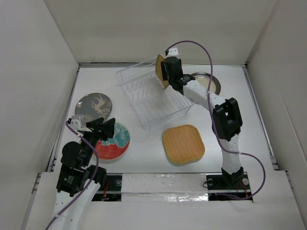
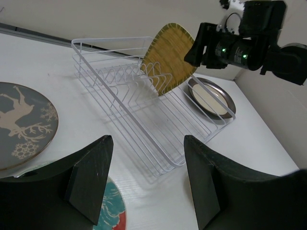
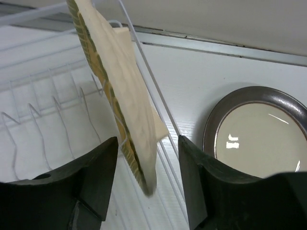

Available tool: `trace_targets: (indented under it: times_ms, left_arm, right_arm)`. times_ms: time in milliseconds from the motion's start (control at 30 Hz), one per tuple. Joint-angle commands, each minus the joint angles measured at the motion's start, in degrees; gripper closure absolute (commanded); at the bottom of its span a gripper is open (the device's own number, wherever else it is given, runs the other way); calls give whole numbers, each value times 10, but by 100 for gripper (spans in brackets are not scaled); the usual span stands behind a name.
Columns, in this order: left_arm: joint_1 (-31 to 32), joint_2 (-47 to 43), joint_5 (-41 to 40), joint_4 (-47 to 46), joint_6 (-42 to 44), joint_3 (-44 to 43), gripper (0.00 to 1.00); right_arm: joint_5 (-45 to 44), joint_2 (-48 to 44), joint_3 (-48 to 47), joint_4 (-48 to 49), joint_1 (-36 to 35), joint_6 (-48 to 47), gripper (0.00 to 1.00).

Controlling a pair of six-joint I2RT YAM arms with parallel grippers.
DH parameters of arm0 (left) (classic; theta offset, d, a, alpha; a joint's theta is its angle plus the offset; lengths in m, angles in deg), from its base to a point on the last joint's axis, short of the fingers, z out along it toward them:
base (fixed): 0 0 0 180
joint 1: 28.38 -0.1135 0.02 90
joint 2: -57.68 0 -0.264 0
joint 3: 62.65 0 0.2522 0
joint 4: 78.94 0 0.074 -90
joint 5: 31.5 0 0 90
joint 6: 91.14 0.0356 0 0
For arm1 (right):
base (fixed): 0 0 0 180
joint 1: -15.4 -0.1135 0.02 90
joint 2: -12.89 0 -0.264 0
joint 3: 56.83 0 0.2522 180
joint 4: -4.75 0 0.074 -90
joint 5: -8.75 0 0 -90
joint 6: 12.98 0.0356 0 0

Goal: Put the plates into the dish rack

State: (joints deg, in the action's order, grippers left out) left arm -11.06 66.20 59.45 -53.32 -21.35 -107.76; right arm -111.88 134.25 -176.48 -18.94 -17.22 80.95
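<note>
As top cam has it, R gripper [image 1: 169,72] sits at the far end of the dish rack [image 1: 153,98]. The round tan plate [image 1: 159,72] stands on edge right at its fingers, in the rack's far-right corner. Dark-rimmed plate [image 1: 211,82] lies flat just R of those jaws, outside the rack. Rounded-square tan plate [image 1: 183,144] is flat on the table [image 1: 144,158], well to the near side of the R jaws and apart from the rack. L gripper [image 1: 103,127] is held well up at near-left. Red-and-teal plate [image 1: 115,142] is just below/beside its jaws, grey antler plate [image 1: 93,106] just beyond them to the L. Both are flat, outside the rack.

L wrist cam: L gripper [image 2: 146,143] jaws spread, nothing btwn them. Dish rack [image 2: 144,115] is straight ahead of the jaws. Round tan plate [image 2: 170,52] is tilted among the tines at the far end, top leaning twd the R arm. Grey antler plate [image 2: 24,122] is off to the L of the L finger. Red-and-teal plate [image 2: 112,211] peeks in under the gap. Dark-rimmed plate [image 2: 211,98] is ahead-right, past the rack.

R wrist cam: R gripper [image 3: 147,143] jaws apart. Round tan plate [image 3: 120,81] has its edge in the gap, close by the L finger (contact: can't tell), w/ a clear gap to the R finger, so not pinched. Its lower edge is down among the rack wires [image 3: 33,112]. Dark-rimmed plate [image 3: 259,139] lies flat beyond the R finger.
</note>
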Motion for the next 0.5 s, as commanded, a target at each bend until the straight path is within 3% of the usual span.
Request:
trace_targets:
  times_ms: [0,100,233,267,333,367,467]
  left_arm:
    - [4,3,-4,-21,1,-6,42]
    - [4,1,-4,-21,1,-6,42]
    - [4,-1,-4,-22,1,-6,42]
    - [4,-1,-4,-22,1,-6,42]
    - [4,-2,-3,-23,1,-6,43]
    - [4,-3,-2,-22,1,-6,44]
    - [4,-3,0,-23,1,-6,47]
  right_arm:
    - [31,-93,-7,12,14,48,39]
    - [64,-135,44,32,36,73,30]
    - [151,-259,180,103,86,136,29]
    - [160,-282,256,135,98,149,33]
    - [167,-323,329,204,144,193,86]
    - [165,-349,358,213,162,209,100]
    - [150,-367,450,241,226,253,100]
